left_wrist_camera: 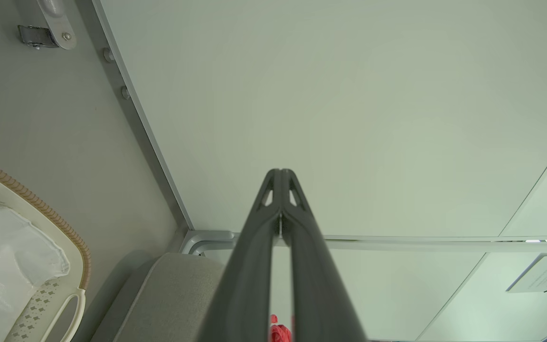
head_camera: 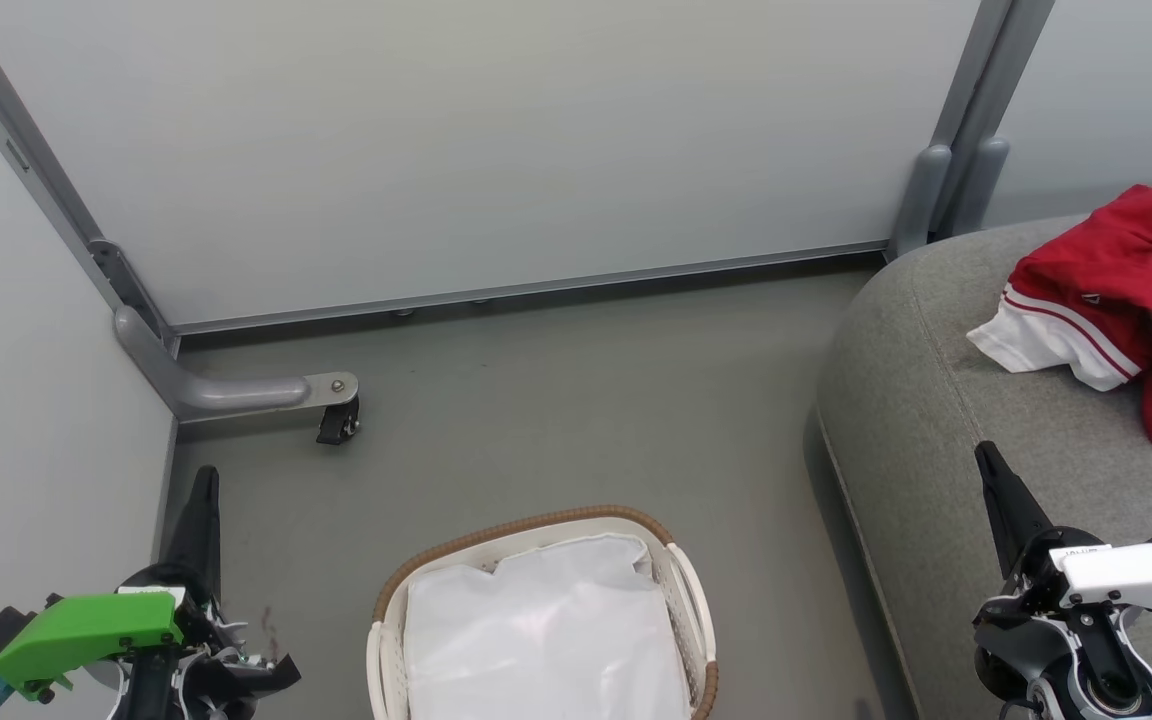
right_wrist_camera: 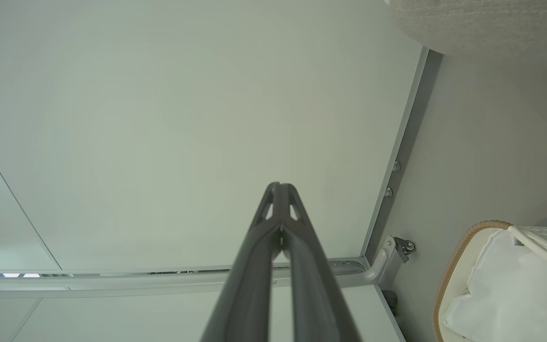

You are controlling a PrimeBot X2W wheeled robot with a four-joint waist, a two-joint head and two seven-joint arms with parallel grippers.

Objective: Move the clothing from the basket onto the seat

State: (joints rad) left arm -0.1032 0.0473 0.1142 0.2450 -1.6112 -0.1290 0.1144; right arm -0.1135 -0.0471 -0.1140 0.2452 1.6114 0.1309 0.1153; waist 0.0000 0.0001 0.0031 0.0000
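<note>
Red clothing [head_camera: 1126, 300] with a white, red-striped edge lies heaped on the grey seat [head_camera: 936, 400] at the right. The white basket [head_camera: 681, 590] with a brown woven rim stands on the floor at bottom centre; inside it I see its white liner [head_camera: 546, 640]. My left gripper [head_camera: 204, 478] is shut and empty at the lower left, left of the basket. My right gripper [head_camera: 986, 455] is shut and empty over the seat's front part, below the clothing. The left wrist view shows the shut gripper [left_wrist_camera: 280, 172], the basket [left_wrist_camera: 71, 304] and a red scrap of clothing [left_wrist_camera: 280, 332].
Pale partition panels [head_camera: 476, 150] close off the back and left, with grey posts [head_camera: 946, 190] and a castor foot [head_camera: 336, 415] on the floor. Grey floor [head_camera: 576, 420] lies between the basket, the partitions and the seat.
</note>
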